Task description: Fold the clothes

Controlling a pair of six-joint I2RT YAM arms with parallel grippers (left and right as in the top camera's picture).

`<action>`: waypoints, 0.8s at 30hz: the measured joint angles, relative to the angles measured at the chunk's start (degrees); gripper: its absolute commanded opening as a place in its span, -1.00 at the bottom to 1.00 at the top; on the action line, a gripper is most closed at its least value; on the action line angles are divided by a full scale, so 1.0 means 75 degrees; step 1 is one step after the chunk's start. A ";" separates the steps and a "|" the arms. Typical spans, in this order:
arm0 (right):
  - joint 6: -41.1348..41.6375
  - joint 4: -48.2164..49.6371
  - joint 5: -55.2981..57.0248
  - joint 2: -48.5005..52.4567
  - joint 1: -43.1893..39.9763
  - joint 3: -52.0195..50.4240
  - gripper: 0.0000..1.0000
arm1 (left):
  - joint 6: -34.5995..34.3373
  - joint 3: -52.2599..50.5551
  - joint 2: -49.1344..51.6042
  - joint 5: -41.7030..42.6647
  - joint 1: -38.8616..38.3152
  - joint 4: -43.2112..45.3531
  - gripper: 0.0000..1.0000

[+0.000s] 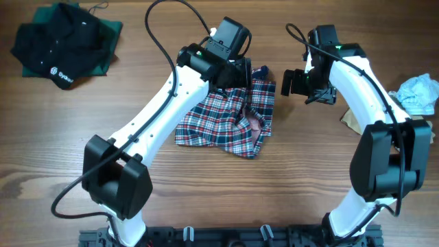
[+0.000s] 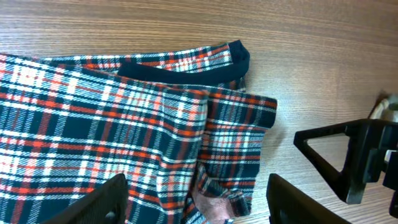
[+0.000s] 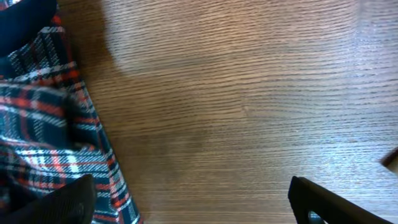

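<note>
**Desk:** Where is the plaid cloth (image 1: 219,123) from your seat?

**Operator:** On my overhead feed it lies rumpled on the counter (image 1: 48,123) near the middle, a shade toward 12 o'clock. In the left wrist view its navy waistband (image 2: 180,70) runs along the 12 o'clock edge. A pinkish inside patch (image 2: 211,208) shows at 6 o'clock there.

**Desk:** And the left end effector?

**Operator:** My left end effector (image 2: 196,183) hangs over the cloth's 12 o'clock part. Its fingers are spread wide, with plaid showing between them, and it grips nothing (whether the tips touch the fabric I cannot tell).

**Desk:** The right one?

**Operator:** The right end effector (image 1: 288,83) sits just off the cloth's 2 o'clock corner and points almost straight down, at the bare counter. Its fingers are wide apart too. In its own camera I see bare wood between them, with the plaid edge at 9 o'clock of that view. It holds nothing.

**Desk:** Anything else on the counter?

**Operator:** A black garment (image 1: 58,48) with white lettering lies well apart at 10 o'clock. A pale crumpled garment (image 1: 418,92) lies at 3 o'clock, beside the right arm.
</note>
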 measured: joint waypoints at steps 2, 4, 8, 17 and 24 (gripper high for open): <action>0.0000 0.0000 -0.0041 0.0000 0.0000 0.0000 0.99 | 0.0003 0.0000 0.0000 0.0003 0.0003 0.0000 0.47; 0.0000 0.0000 -0.0087 0.0000 0.0000 0.0000 1.00 | 0.0009 0.0000 0.0000 0.0003 0.0023 -0.0047 0.54; 0.0000 -0.0055 -0.0227 0.0000 0.0000 0.0000 1.00 | 0.0108 0.0026 0.0000 -0.0122 0.0262 -0.0784 0.60; -0.0787 -0.0090 -0.2366 -0.0003 0.0093 0.0000 0.89 | 0.0143 0.0044 0.0000 -0.0603 0.2445 -0.2340 0.64; -0.0997 -0.0216 -0.2946 -0.0015 0.1466 0.0000 0.92 | 0.0600 -0.0009 0.0003 0.0146 0.3436 -0.2398 0.75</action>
